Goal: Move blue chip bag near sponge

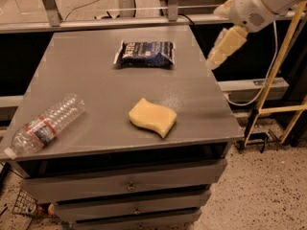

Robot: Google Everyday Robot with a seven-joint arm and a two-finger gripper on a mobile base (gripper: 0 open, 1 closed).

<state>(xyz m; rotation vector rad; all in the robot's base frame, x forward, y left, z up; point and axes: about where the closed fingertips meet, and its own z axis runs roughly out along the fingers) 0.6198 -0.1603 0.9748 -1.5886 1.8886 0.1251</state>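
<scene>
I'm watching the claw (221,49) hanging in the air just off the far right edge of the worktop (96,90), and it is spread wide open. The blue chip bag (145,54) is lying flat to the left of the claw, apart from it. The sponge (152,117) is sitting nearer the camera, down-left of the claw. A clear water bottle (45,125) is lying on its side farthest left of the claw.

My view: grey table (96,85), drawers (129,186) beneath. Clear plastic water bottle (45,123) on its side at front-left corner, cap outward. Yellow frame (283,80) right of table, on speckled floor (268,195). Gripper (216,56) raised by table's far right edge.
</scene>
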